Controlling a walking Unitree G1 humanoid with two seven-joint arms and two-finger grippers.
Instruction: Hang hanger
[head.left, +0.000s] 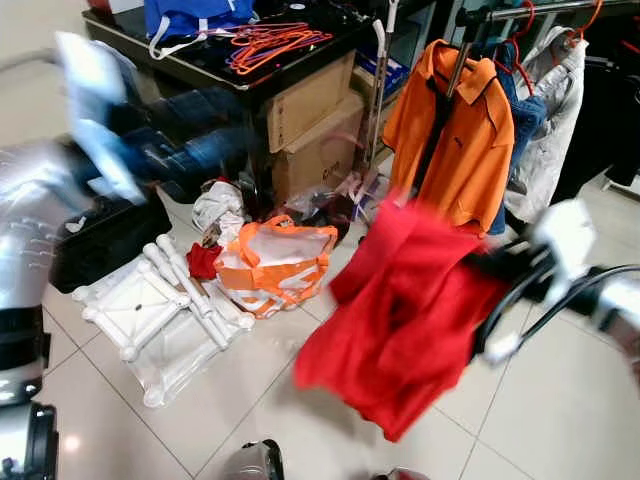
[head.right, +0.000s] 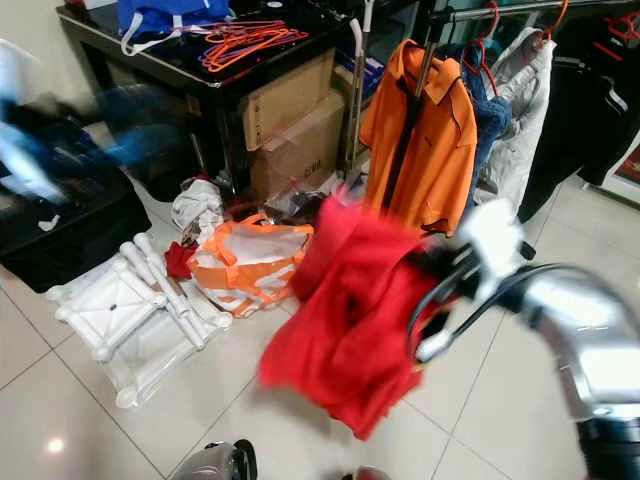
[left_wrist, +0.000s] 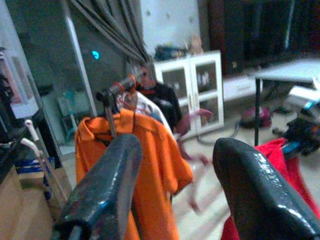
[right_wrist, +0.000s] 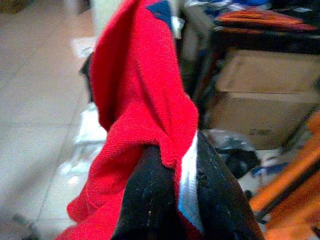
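Right gripper (right_wrist: 172, 200) at lower centre of its wrist view is clamped on a red garment (head.left: 400, 320), which dangles mid-frame low over the tiled floor (head.left: 540, 400); a blurred pink-red hanger sticks out of it, and no red garment is on the rail (head.left: 560, 8) at upper right, so I judge the hanging step not yet done. Left gripper (left_wrist: 175, 195) is spread and empty, raised at upper left and blurred. Orange polo (head.left: 450, 140) already on the rail crowds the near end, and the orange-and-white bag (head.left: 275, 262), white plastic frame (head.left: 150, 310) and cardboard boxes (head.left: 310, 125) clutter the floor at centre-left.
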